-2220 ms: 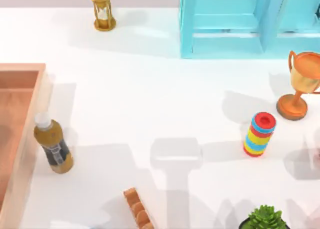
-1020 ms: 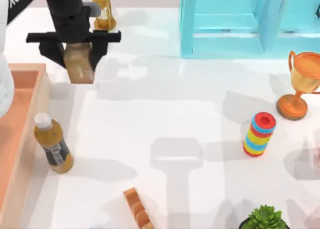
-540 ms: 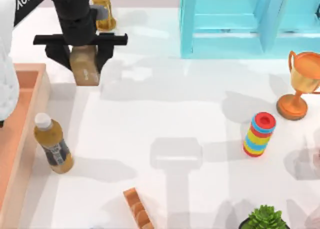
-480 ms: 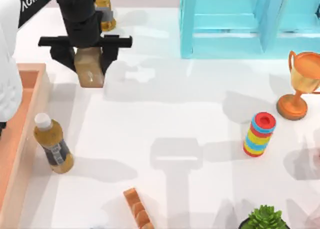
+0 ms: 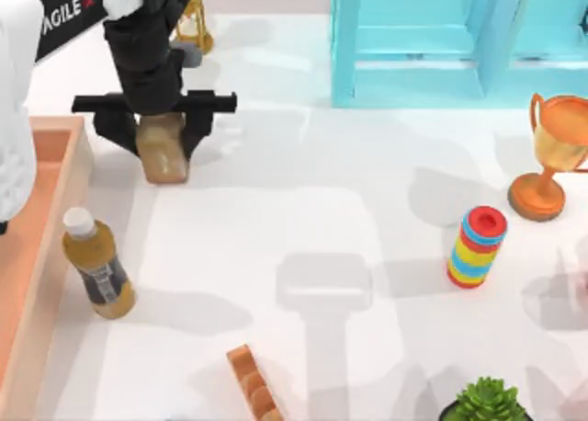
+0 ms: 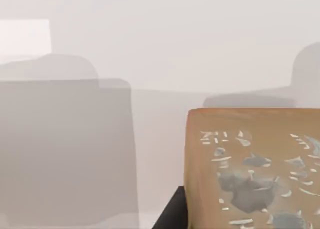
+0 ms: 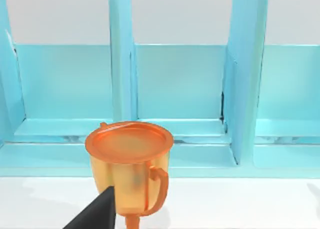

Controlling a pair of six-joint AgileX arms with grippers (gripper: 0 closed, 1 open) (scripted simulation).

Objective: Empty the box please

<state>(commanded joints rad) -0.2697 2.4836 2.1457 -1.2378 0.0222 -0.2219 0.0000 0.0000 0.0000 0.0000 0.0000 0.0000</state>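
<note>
The salmon-orange box (image 5: 39, 283) runs along the table's left edge. Just outside its right wall lies a brown bottle (image 5: 97, 267) with a white cap. My left gripper (image 5: 156, 134) hovers past the box's far right corner, shut on a small tan carton (image 5: 164, 156) held between its black fingers (image 5: 197, 131). The left wrist view has that carton (image 6: 252, 169) close up, low over the white table. In the right wrist view, one dark fingertip (image 7: 97, 213) of my right gripper shows in front of an orange trophy (image 7: 131, 161).
A light blue framed structure (image 5: 432, 44) stands at the back. An hourglass (image 5: 192, 28) is behind my left arm. An orange trophy (image 5: 553, 154) and a coloured ring stack (image 5: 478, 247) stand at the right. A brown ridged piece (image 5: 253, 384) and a green plant (image 5: 487, 403) sit at the front.
My left arm came in from the left carrying the tan carton, moved it right past the box's corner, then down toward the table. The bottle has not moved.
</note>
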